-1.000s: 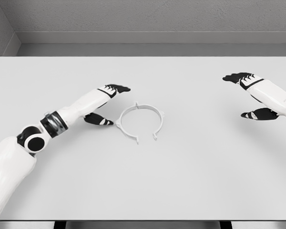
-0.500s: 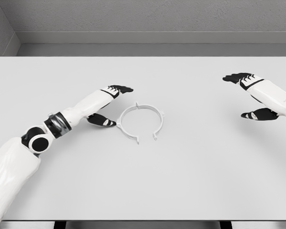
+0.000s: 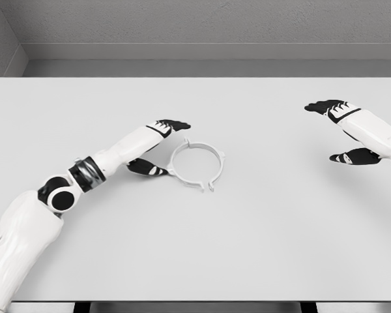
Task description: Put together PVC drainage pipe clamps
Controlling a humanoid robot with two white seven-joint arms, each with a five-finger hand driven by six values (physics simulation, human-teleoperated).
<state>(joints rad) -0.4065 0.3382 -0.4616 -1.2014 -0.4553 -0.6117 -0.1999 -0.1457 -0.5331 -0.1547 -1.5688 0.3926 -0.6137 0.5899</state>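
A white PVC pipe clamp ring (image 3: 219,162) lies flat on the white table (image 3: 260,248), a little left of the middle, with its gap toward the front. My left hand (image 3: 174,149) is open at the ring's left side, black fingers over the ring's upper left edge and thumb touching or nearly touching its lower left edge. Far off at the right edge, my right hand (image 3: 326,132) hovers open and holds nothing.
A grey wall runs behind the table's far edge. Only this single clamp part lies on the table.
My left arm has reached right, closing on the ring from its left. The ring's left side has shifted slightly right and the ring's gap has narrowed. The right hand has stayed still.
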